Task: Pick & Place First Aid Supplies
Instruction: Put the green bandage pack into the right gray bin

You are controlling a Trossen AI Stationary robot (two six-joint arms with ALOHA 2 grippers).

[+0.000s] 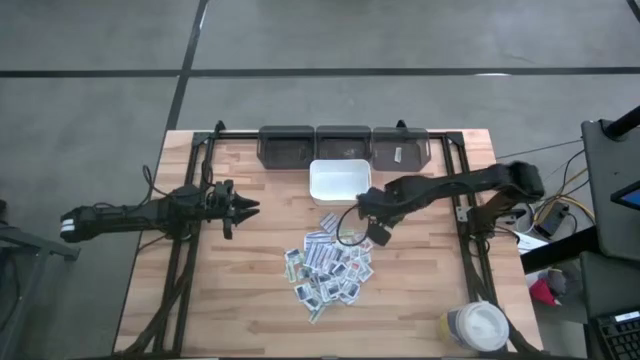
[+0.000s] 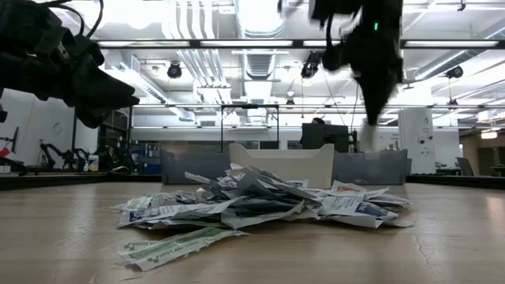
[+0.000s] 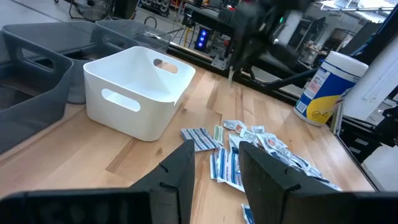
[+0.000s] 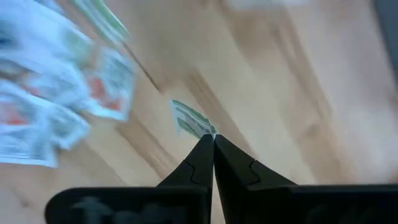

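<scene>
Looking from the table edge back: the first aid supplies (image 1: 328,266) sit in a loose heap of small flat packets on the wooden table (image 1: 250,310), roughly mid-table, with a round white-lidded jar (image 1: 478,326) off at the near right corner, well apart from everything.

Just past the heap, the right gripper (image 4: 213,138) hangs above the pile's far right edge. Its 2 fingers are clamped tight together, and the right wrist view shows 1 small green-printed packet (image 4: 191,121) pinched by a corner at the very tips, dangling clear of the wood. My guess is it grabbed an edge because these things are too flat to get around any other way. The hold looks thin, so a quick swing could shake it loose.

Level with that, the left gripper (image 1: 243,207) waits over bare table on the left, fingers apart, holding nothing, probably parked there to stay out of the way.

Farther back is the white tray (image 1: 339,181), just beside the pile's far side. Behind it 3 grey bins (image 1: 344,146) line the far edge, and the right-hand one looks like the drop spot.
</scene>
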